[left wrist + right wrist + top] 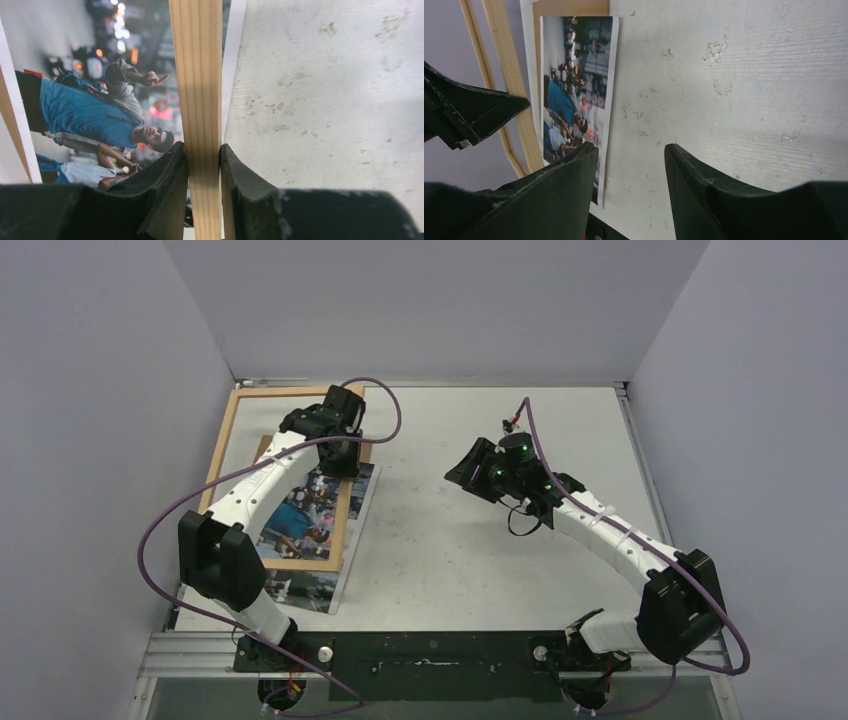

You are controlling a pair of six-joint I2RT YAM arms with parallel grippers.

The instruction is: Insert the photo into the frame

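Observation:
The frame is a thin light-wood rectangle at the table's left side. My left gripper is shut on its right bar, and the left wrist view shows both pads pressed against the wood bar. The photo, a colour street scene with a white border, lies flat on the table under the frame. It sticks out past the frame's right bar and near bar. It also shows in the left wrist view and the right wrist view. My right gripper is open and empty above the table, to the right of the photo.
A flat brown backing board lies under the photo's far end. Grey walls close in the table at the left, back and right. The frame's left bar runs close to the left wall. The left arm's cable loops over the frame.

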